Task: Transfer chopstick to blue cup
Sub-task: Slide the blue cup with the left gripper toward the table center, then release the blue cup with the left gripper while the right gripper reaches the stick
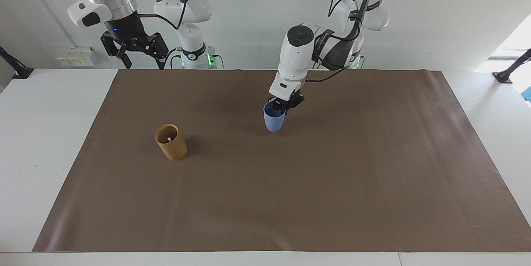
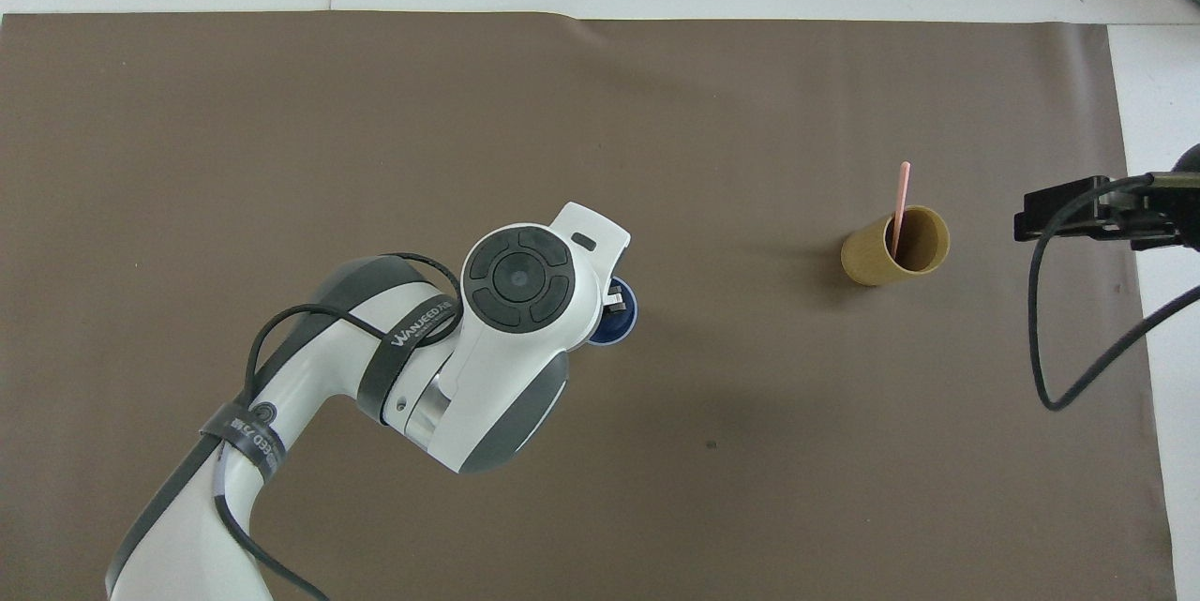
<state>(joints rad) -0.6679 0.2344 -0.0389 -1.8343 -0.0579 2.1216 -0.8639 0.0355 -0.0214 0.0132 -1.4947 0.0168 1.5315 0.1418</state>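
right now the left gripper [image 1: 285,105] is clamped on the rim of the blue cup [image 1: 274,120], one finger inside the cup and one outside, holding it upright over the middle of the brown mat [image 1: 290,199]; whether the cup's base touches the mat cannot be told. well apart from it, toward the right arm's end of the table, the chopstick [image 2: 901,205] stands leaning in the tan cup [image 1: 171,142], its tip poking above the rim. the right gripper [image 1: 141,62] waits up over the mat's edge by its base, fingers spread and holding nothing.
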